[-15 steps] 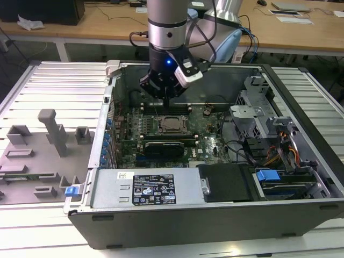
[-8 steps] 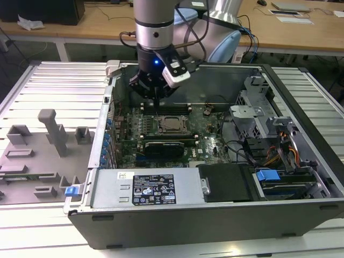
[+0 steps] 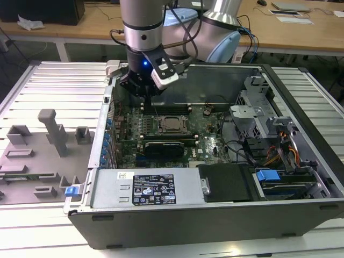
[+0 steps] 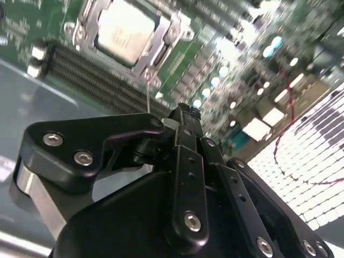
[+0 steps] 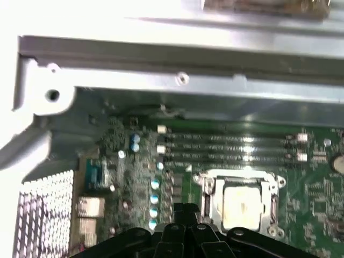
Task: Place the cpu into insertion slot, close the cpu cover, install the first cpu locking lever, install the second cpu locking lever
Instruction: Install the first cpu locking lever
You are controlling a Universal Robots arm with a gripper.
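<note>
The cpu [image 3: 172, 123] lies flat in the insertion slot on the green board, its silver top showing in both wrist views [image 4: 122, 29] [image 5: 243, 207]. The cpu cover [image 5: 207, 200] is a metal frame lying down around it [image 4: 157, 51]; the slot itself is hidden beneath. A thin metal lever rod [image 4: 148, 94] stands out from the socket's corner toward the fingers. My gripper [image 3: 146, 99] hovers over the board beside the socket, on the exterior view's left and toward the case's far wall. Its black fingers [image 4: 185, 121] are shut together with nothing between them.
Long memory slots [image 5: 231, 148] run between the socket and the case's far wall [image 5: 161, 59]. A black card [image 3: 164, 146] lies on the socket's near side. The power supply [image 3: 145, 188] and drive cage [image 3: 252, 118] crowd the case. A grey fixture [image 3: 54, 131] stands outside.
</note>
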